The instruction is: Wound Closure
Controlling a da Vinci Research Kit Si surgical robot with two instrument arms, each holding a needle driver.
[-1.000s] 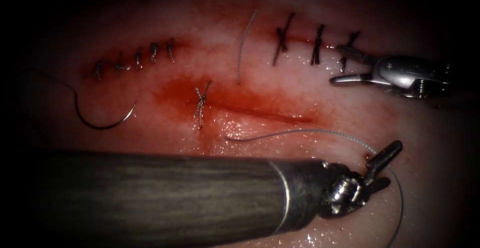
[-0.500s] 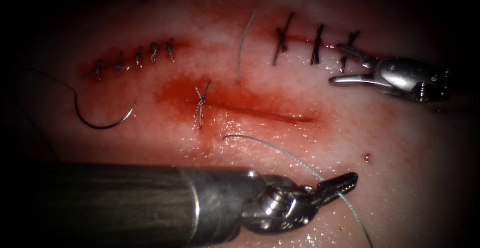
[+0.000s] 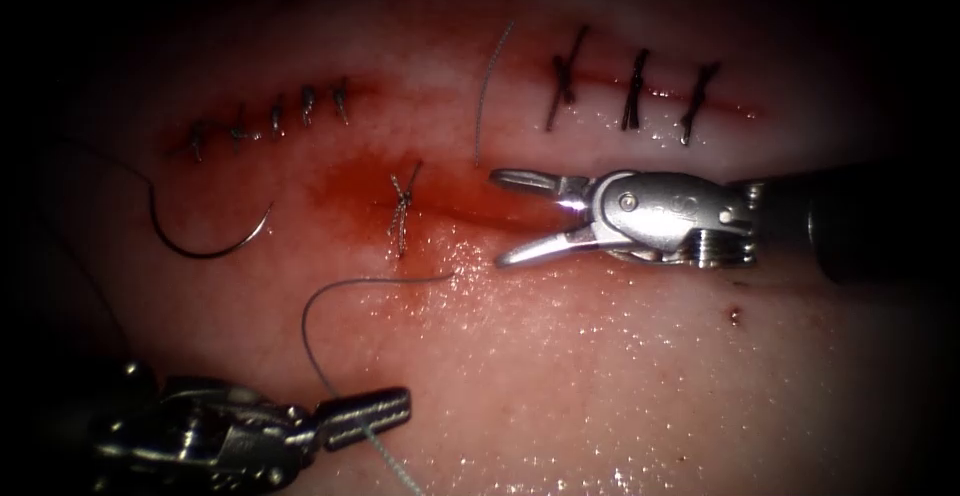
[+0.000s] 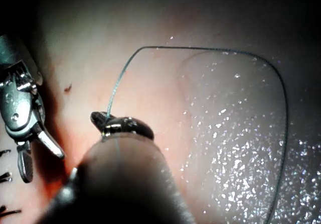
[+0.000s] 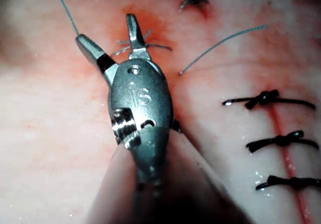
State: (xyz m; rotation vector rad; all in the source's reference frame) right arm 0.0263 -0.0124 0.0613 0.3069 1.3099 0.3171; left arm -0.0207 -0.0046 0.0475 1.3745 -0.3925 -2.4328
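My left tool (image 3: 375, 411) is low at the left, jaws shut on the thread (image 3: 310, 341), which arcs up to where it comes out of the tissue below the cut. In the left wrist view the same jaws (image 4: 120, 126) pinch the thread (image 4: 200, 48). My right tool (image 3: 498, 218) hovers over the red cut (image 3: 470, 218), jaws open and holding nothing; the right wrist view shows them (image 5: 108, 30) spread just short of the one knotted stitch (image 5: 138, 43). The curved needle (image 3: 200, 246) lies free on the tissue, left of the cut, not in it.
One stitch (image 3: 403, 206) crosses the cut's left end amid red fluid. A closed row of stitches (image 3: 275, 116) runs at the upper left, and three dark stitches (image 3: 632, 91) at the upper right. The thread's short tail lies between them.
My left tool shut on the thread and drew back to the left, pulling the thread along. My right tool moved from the upper right stitches down and left over the cut, jaws still open.
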